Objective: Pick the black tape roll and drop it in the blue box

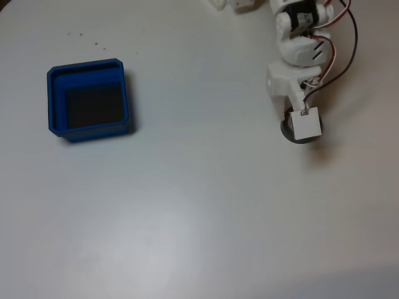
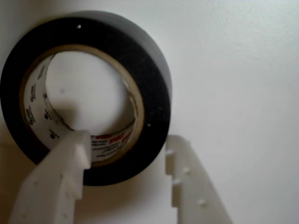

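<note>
The black tape roll (image 2: 154, 79) lies flat on the white table, its pale printed core facing up. My gripper (image 2: 126, 149) straddles the roll's near wall. The left white finger (image 2: 56, 177) reaches into the hole and the right finger (image 2: 191, 186) stands just outside the black rim; the jaws are apart, not clamped. In the fixed view the gripper (image 1: 297, 128) is at the right with the roll (image 1: 286, 131) showing as a dark edge under the white wrist block. The blue box (image 1: 87, 65), with a dark floor, sits far to the left.
The white arm (image 1: 299, 37) with red and black cables comes down from the top right. Open white tabletop lies between the roll and the box. A few small dark specks (image 1: 93, 42) dot the table above the box.
</note>
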`<state>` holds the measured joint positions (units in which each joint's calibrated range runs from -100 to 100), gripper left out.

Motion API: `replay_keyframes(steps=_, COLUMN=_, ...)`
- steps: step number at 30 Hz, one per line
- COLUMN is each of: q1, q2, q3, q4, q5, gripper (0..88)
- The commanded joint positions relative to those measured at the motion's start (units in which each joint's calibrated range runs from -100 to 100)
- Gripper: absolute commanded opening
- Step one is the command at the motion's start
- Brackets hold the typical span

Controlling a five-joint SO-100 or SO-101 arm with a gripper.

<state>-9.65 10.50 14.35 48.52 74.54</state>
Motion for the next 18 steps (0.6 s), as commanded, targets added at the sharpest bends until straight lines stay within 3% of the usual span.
replay_keyframes(steps=1, q1=1.1, q2=-1.3, q3=-4.2, q4=0.41, q5=-0.03, gripper=14.8)
replay_keyframes(steps=18, q1=2.57, q2=-1.14, q3=-3.93, q4=0.41, q5=0.14, gripper=14.9)
